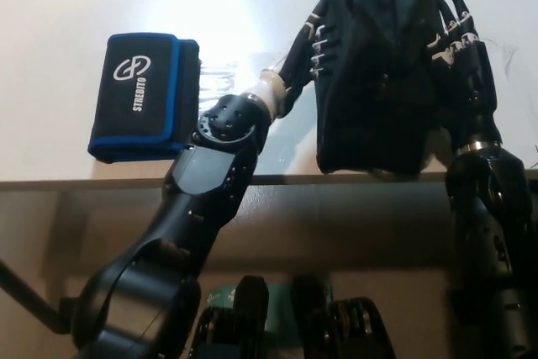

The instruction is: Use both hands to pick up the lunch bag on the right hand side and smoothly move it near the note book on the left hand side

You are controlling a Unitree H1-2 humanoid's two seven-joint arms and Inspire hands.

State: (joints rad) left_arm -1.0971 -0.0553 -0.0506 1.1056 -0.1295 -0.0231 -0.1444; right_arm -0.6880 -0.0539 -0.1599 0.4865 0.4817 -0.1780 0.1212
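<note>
Black fingers pressed flat on both flanks of the lunch bag (pixel 374 73): left hand (pixel 307 52) and right hand (pixel 461 60) sandwich it. Bag stands upright at the table (pixel 50 6) edge; notebook (pixel 139 94) lies leftward.

Glossy black arms, screw-studded elbow, pale wrist cuff, silver-banded right robot hand.

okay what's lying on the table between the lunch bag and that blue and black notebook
In the head view, the robot's left forearm and left hand cross that stretch, the hand pressed against the lunch bag. Otherwise only clear plastic lies beside the notebook.
</note>
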